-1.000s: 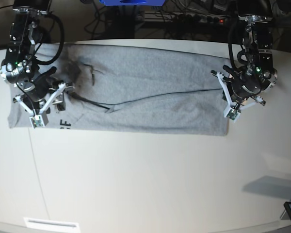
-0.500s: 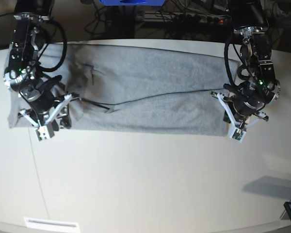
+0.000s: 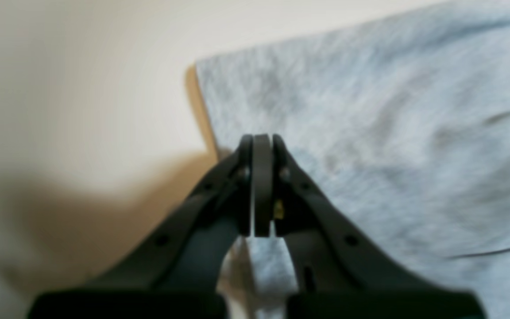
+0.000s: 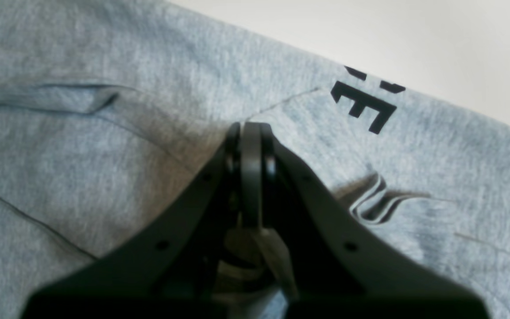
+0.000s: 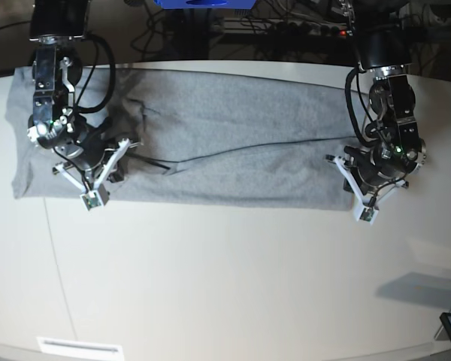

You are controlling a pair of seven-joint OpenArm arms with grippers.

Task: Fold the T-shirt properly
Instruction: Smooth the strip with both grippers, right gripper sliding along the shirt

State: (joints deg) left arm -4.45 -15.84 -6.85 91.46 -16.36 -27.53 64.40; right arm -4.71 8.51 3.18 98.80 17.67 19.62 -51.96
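- Base view: I see the T-shirt lying as a long band along the far edge of the worktop, running from near the far-left corner towards the far-right. One lengthwise fold looks made (a diagonal overlap line crosses the middle), so I judge the task partly done.
- Base view: the right gripper hovers above the band's near hem at the left end, and the left gripper at its near right corner. From here I cannot tell how either claw stands.
- Left wrist view: the left gripper has its jaws pressed together right at the cloth's corner. Picture is blurred; I cannot say whether fabric is caught between them or they merely hover closed above it.
- Right wrist view: the right gripper also shows jaws together, over grey cloth with a black block letter showing just beyond the tips. A pale flap seems to hang under the jaws (possibly pinched cloth, not certain).
- Remaining, in my judgement: fold the long band crosswise into a compact rectangle and smooth the creases near the left end.
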